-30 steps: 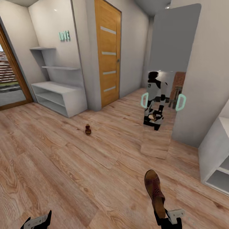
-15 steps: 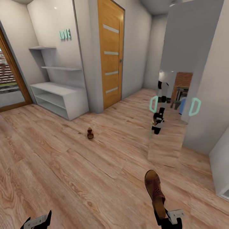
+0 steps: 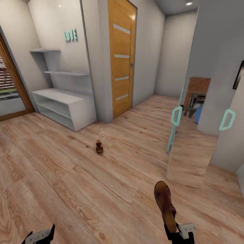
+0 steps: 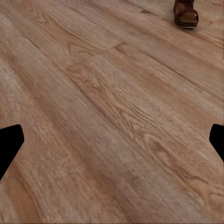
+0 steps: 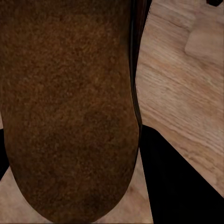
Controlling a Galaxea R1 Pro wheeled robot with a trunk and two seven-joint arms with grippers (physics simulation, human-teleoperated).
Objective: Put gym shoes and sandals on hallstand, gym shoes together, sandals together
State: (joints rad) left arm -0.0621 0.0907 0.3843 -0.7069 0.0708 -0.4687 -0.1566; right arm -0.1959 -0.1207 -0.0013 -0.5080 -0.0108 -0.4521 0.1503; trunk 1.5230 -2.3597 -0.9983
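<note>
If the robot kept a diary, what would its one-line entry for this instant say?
right gripper: holding one sandal | left gripper: open, empty | other sandal: on corridor floor | hallstand: ahead-left, no shoes visible

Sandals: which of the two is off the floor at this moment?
The sandal held in the right gripper, toe pointing away from the robot. The other sandal lies on the corridor floor, out in front of the hallstand.

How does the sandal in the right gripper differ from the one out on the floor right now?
The held sandal is lifted off the corridor floor, clamped at one end by the right gripper; the floor sandal lies flat and untouched. The held sandal is near the robot, the floor sandal nearer the hallstand. Both are brown strapped sandals.
</note>
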